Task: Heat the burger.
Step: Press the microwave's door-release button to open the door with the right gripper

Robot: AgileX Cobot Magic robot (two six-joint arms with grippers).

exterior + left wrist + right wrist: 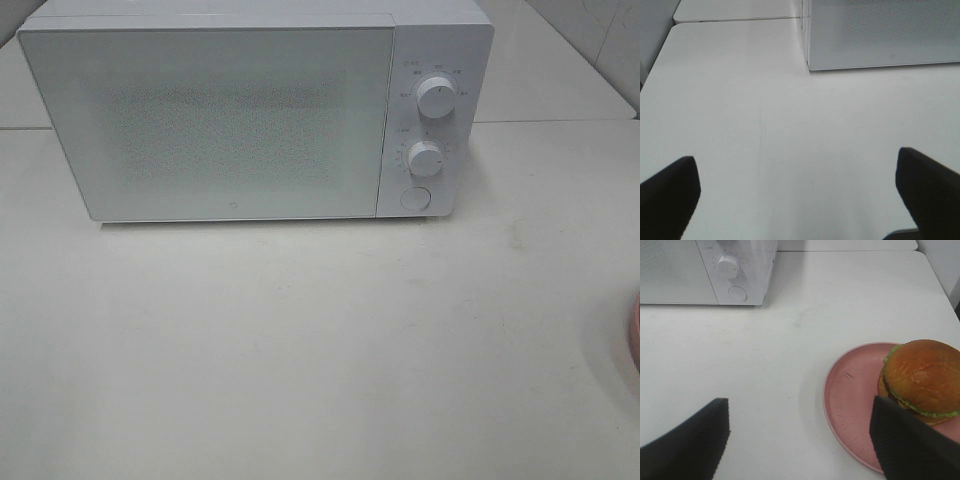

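The burger, with a glossy brown bun and a green lettuce edge, sits on a round pink plate in the right wrist view. My right gripper hovers open above the table. One dark finger overlaps the plate's near rim just in front of the burger, and nothing is between the jaws. My left gripper is wide open over bare table and holds nothing. The white microwave stands at the back with its door closed. In the high view neither gripper shows, and only a sliver of the plate appears at the right edge.
The microwave has two knobs and a round button on its right panel. Its front lower corner lies ahead of the left gripper. The white table spreads in front of the microwave, with a seam behind.
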